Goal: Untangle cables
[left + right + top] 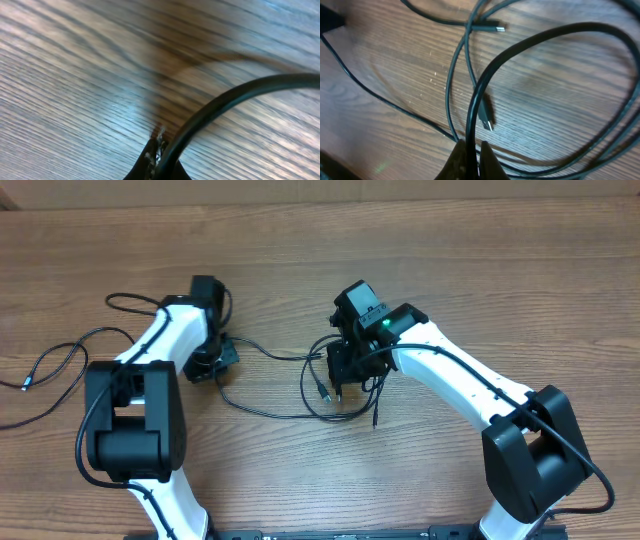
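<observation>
My left pincer [156, 152] and right pincer [472, 152] each pinch one strand of the black cables [240, 91]. I count two plug ends [488, 121] under the right one.

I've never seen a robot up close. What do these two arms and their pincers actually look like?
The left arm and right arm are built of smooth white rounded links joined by chunky black joints. A thick black wire runs along the outside of each. The right arm's black wrist block carries a small green light. The left gripper and right gripper are black, with two dark tapered fingers.
</observation>
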`<action>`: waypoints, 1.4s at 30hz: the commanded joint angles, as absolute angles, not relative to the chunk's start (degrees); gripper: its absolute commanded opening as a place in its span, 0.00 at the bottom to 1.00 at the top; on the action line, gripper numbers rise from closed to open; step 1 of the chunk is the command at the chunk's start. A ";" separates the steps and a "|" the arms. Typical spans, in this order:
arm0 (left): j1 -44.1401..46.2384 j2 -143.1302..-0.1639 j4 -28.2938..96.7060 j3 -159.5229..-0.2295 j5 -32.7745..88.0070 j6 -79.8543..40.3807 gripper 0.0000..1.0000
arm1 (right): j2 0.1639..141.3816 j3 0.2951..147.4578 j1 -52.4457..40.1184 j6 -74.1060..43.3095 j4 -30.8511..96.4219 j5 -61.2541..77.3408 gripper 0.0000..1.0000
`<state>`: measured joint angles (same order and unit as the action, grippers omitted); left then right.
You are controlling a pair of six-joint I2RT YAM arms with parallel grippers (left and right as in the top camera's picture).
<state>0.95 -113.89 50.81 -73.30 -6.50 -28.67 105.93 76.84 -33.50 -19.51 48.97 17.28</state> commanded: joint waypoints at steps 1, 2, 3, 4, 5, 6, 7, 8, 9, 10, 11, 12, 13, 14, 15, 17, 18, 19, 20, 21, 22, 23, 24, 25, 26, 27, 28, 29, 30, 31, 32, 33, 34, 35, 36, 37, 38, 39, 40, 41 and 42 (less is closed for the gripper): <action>-2.13 -117.75 50.28 -69.67 -0.25 -30.04 0.04 | 106.00 75.22 -34.52 -19.73 47.59 19.62 0.04; -2.63 -117.75 50.26 -69.56 -0.12 -30.04 0.04 | 106.00 75.00 -34.72 -19.73 47.29 19.62 0.04; -2.98 -117.75 50.26 -69.54 -0.12 -30.04 0.04 | 106.00 74.63 -34.87 -19.73 46.61 19.62 0.04; -3.07 -117.75 50.26 -69.52 -0.12 -30.04 0.04 | 106.00 74.43 -34.98 -19.73 46.17 19.62 0.04; -3.11 -117.75 50.26 -69.52 -0.10 -30.02 0.04 | 106.00 74.26 -35.14 -19.75 45.54 19.64 0.04; -3.09 -117.75 50.26 -69.52 -0.10 -30.02 0.04 | 106.00 74.19 -35.24 -19.75 45.23 19.64 0.04; -3.09 -117.75 50.26 -69.52 -0.12 -30.02 0.05 | 106.00 74.19 -35.40 -19.75 45.01 19.66 0.04; -3.07 -117.75 50.26 -69.52 -0.23 -30.02 0.05 | 106.00 74.19 -35.59 -19.94 44.84 19.66 0.04; -3.09 -117.75 50.30 -69.52 -0.51 -30.00 0.05 | 106.00 74.19 -35.73 -20.21 44.73 19.81 0.04; -3.31 -117.75 50.33 -69.52 -0.64 -30.00 0.05 | 106.00 74.19 -35.90 -20.18 44.58 20.49 0.04; -3.73 -117.75 50.35 -69.52 -0.62 -30.02 0.04 | 106.08 74.19 -36.07 -20.16 44.38 21.06 0.04; -4.16 -117.75 50.35 -69.52 -0.56 -30.09 0.04 | 106.13 74.19 -36.36 -20.14 44.18 21.26 0.04; -4.69 -117.75 50.39 -69.52 -0.56 -30.41 0.04 | 106.17 74.19 -36.69 -20.14 43.97 21.30 0.04; -5.10 -117.75 50.52 -69.52 -0.58 -30.76 0.04 | 106.26 74.19 -36.91 -20.14 43.81 21.30 0.04; -5.58 -117.75 50.57 -69.52 -0.54 -30.92 0.04 | 106.30 74.19 -37.23 -20.12 43.66 21.30 0.04; -6.44 -117.75 50.57 -69.49 -0.54 -30.94 0.04 | 106.41 74.19 -38.00 -19.79 42.92 21.32 0.04; -6.74 -117.75 50.57 -69.47 -0.56 -30.96 0.04 | 106.41 74.19 -38.39 -19.46 42.39 21.32 0.04; -6.92 -117.75 50.59 -69.45 -0.58 -31.14 0.04 | 106.41 74.19 -38.76 -19.44 41.85 21.32 0.04; -7.09 -117.75 50.65 -69.45 -0.58 -31.20 0.04 | 106.41 74.19 -39.05 -19.44 41.43 21.32 0.04; -7.22 -117.75 50.63 -69.36 -0.60 -31.33 0.04 | 106.41 74.19 -39.38 -19.42 40.91 21.34 0.04; -7.31 -117.75 50.63 -69.36 -0.60 -31.33 0.04 | 106.41 74.19 -39.77 -19.07 40.45 21.34 0.04; -7.42 -117.75 50.63 -69.34 -0.60 -31.33 0.04 | 106.41 74.19 -40.07 -18.70 40.16 21.34 0.04; -7.51 -117.75 50.65 -69.34 -0.60 -31.33 0.04 | 106.41 74.19 -40.34 -17.91 40.01 21.34 0.04; -7.55 -117.75 50.63 -69.34 -0.64 -31.33 0.04 | 106.41 74.19 -40.60 -17.34 39.90 21.32 0.04; -7.55 -117.75 50.63 -69.34 -0.67 -31.31 0.04 | 106.41 74.19 -40.84 -16.91 39.88 21.30 0.04; -7.53 -117.75 50.59 -69.34 -0.75 -31.31 0.04 | 106.41 74.19 -41.06 -16.60 39.88 21.23 0.04; -7.53 -117.75 50.57 -69.34 -1.10 -31.31 0.04 | 106.41 74.19 -41.10 -16.60 39.88 21.08 0.04; -7.53 -117.75 50.57 -69.34 -1.56 -31.31 0.04 | 106.41 74.19 -41.15 -16.64 39.86 21.10 0.04; -7.46 -117.75 50.57 -69.34 -1.80 -31.31 0.04 | 106.41 74.19 -41.15 -16.71 39.79 21.12 0.04; -7.42 -117.75 50.59 -69.34 -1.85 -31.31 0.04 | 106.43 74.19 -41.15 -17.47 39.79 21.12 0.04; -7.40 -117.75 50.59 -69.34 -1.85 -31.31 0.04 | 106.50 74.19 -41.19 -18.28 39.79 21.12 0.04; -7.38 -117.75 50.57 -69.34 -1.85 -31.31 0.04 | 106.54 74.19 -41.19 -18.94 39.79 21.15 0.04; -7.38 -117.75 50.59 -69.34 -1.83 -31.31 0.04 | 106.56 74.19 -41.19 -19.29 39.81 21.15 0.04; -7.38 -117.75 50.59 -69.34 -1.83 -31.31 0.04 | 106.63 74.19 -41.21 -19.29 39.81 21.17 0.04; -7.38 -117.75 50.57 -69.34 -1.85 -31.31 0.04 | 106.63 74.19 -41.28 -19.25 39.77 21.37 0.04; -7.38 -117.75 50.57 -69.34 -1.83 -31.31 0.04 | 106.63 74.19 -41.36 -19.20 39.72 21.71 0.04; -7.38 -117.75 50.54 -69.34 -1.83 -31.31 0.04 | 106.63 74.19 -41.54 -19.16 39.70 21.93 0.04; -7.38 -117.75 50.54 -69.34 -1.83 -31.31 0.04 | 106.63 74.17 -41.74 -19.07 39.68 22.17 0.04; -7.38 -117.75 50.54 -69.34 -1.83 -31.33 0.04 | 106.63 74.19 -41.98 -19.07 39.68 22.17 0.04; -7.38 -117.75 50.54 -69.34 -1.83 -31.33 0.04 | 106.63 74.19 -42.17 -19.09 39.70 22.09 0.04; -7.38 -117.75 50.54 -69.34 -1.83 -31.31 0.04 | 106.63 74.19 -42.28 -19.29 39.79 21.89 0.04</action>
